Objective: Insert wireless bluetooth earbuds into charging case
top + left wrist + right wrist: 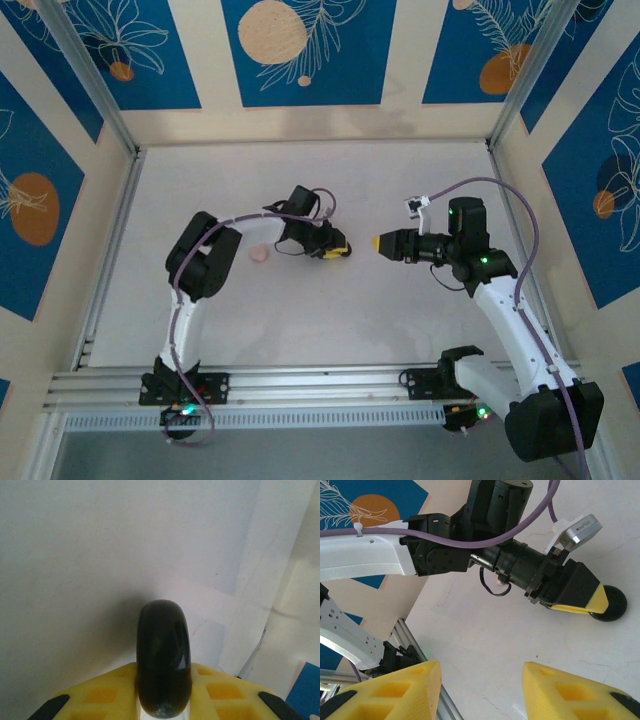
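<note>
Left hand (164, 682) around black case (163, 630), edge-on

Soft even light, faint shadows on table (300, 330), close-up black case (164, 655) blurred (dull sheen)

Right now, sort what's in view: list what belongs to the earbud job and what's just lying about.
Job: black round case, clamped in the left gripper; small pale pink piece on the table, case or earbud unclear; right gripper, open and empty.
Lying about: blue patterned wall panels; aluminium rail at the near edge.
</note>
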Controlling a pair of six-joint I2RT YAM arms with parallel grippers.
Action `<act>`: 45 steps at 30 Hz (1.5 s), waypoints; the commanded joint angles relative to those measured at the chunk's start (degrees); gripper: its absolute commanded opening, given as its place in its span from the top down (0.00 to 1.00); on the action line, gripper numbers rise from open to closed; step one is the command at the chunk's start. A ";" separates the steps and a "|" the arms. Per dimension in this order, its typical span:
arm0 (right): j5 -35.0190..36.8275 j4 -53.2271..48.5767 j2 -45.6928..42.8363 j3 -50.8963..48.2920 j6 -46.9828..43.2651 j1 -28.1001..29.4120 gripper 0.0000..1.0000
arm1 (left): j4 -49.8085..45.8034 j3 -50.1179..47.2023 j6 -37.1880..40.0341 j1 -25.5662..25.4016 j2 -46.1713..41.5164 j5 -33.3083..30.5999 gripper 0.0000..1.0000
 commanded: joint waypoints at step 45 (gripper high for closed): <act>-0.39 -0.31 0.06 -1.07 -1.02 -0.19 0.53 | -13.47 10.98 4.59 -1.32 2.93 -6.78 0.44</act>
